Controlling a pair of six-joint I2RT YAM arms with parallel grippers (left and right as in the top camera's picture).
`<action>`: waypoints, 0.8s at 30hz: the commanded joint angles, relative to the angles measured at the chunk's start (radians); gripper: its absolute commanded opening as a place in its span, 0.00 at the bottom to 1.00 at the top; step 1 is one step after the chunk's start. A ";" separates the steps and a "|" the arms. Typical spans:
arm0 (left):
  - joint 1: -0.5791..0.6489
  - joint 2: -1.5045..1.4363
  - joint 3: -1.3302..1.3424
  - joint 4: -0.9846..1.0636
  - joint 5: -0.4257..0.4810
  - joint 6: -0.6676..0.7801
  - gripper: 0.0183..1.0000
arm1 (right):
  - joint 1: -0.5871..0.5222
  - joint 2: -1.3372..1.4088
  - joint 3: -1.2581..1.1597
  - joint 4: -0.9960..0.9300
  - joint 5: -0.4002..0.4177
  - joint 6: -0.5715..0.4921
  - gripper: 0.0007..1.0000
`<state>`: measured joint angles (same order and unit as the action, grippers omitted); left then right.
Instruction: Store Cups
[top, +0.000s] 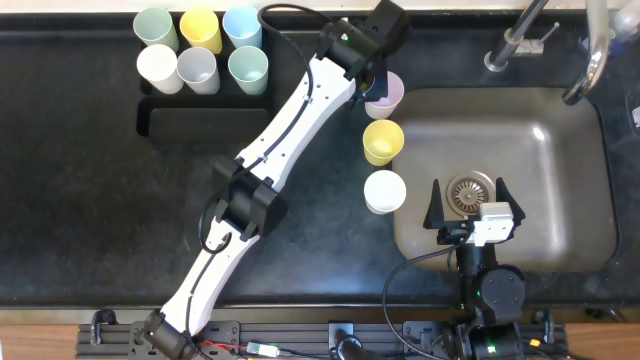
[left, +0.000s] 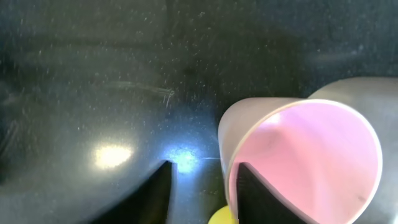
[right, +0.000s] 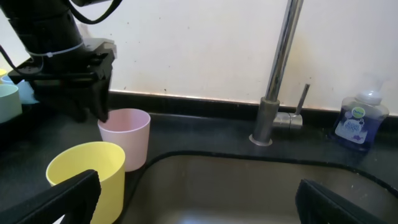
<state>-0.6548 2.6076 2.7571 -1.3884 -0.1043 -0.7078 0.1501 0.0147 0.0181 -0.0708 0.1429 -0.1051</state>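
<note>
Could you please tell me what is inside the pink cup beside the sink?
One finger of the left gripper sits inside the pink cup; the other is outside its wall. The rest looks empty, though that finger covers part of it.

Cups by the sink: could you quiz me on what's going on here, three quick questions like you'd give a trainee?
1. True or false: the left gripper has one finger inside the pink cup and one outside it.
2. Multiple choice: which cup stands between the pink cup and the white cup? A) blue B) yellow C) green
3. Fill in: the right gripper hangs open over the ____.

Key: 1 true; 2 B, the yellow cup; 3 sink.
</note>
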 joint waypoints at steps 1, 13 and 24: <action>-0.006 0.020 0.029 0.011 0.016 0.004 0.18 | -0.006 -0.011 -0.013 0.008 0.008 0.000 1.00; -0.021 0.012 0.040 -0.022 0.015 0.031 0.02 | -0.006 -0.011 -0.013 0.008 0.008 0.000 1.00; 0.050 -0.389 0.017 -0.062 -0.196 0.114 0.02 | -0.006 -0.011 -0.013 0.008 0.008 0.000 1.00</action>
<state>-0.6464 2.4409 2.7640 -1.4376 -0.1917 -0.6247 0.1501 0.0147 0.0181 -0.0711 0.1425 -0.1051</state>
